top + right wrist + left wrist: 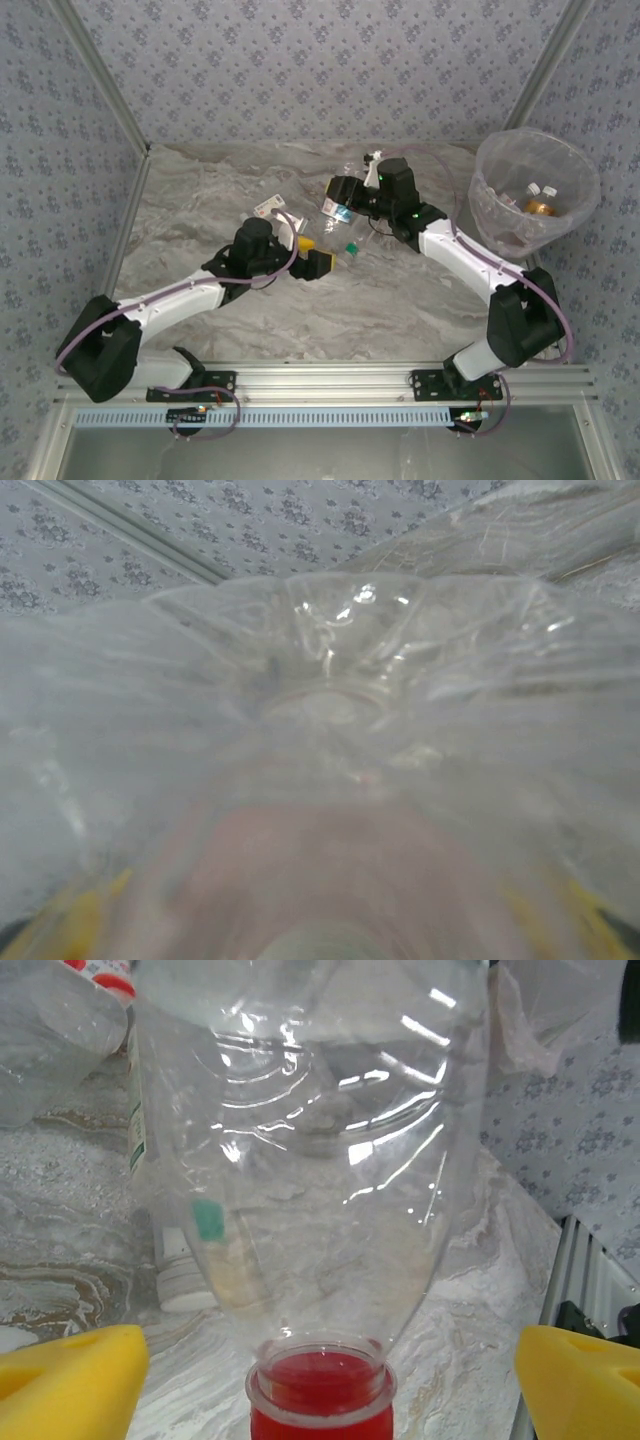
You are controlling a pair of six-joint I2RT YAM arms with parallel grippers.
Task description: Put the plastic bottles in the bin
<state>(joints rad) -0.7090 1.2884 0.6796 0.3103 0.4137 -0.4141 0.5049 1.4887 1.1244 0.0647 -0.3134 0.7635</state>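
The left gripper point(328, 1375) is gaping wide around a red-capped clear bottle point(310, 1160); a crumpled bottle point(330, 680) is crowding the right gripper point(320, 922), and I cannot tell its grip.

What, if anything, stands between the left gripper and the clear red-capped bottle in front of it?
Nothing visible does. The red-capped bottle lies with its neck directly between the open yellow fingers of the left gripper, with a bare gap on both sides. Other bottles lie behind it, not in front.
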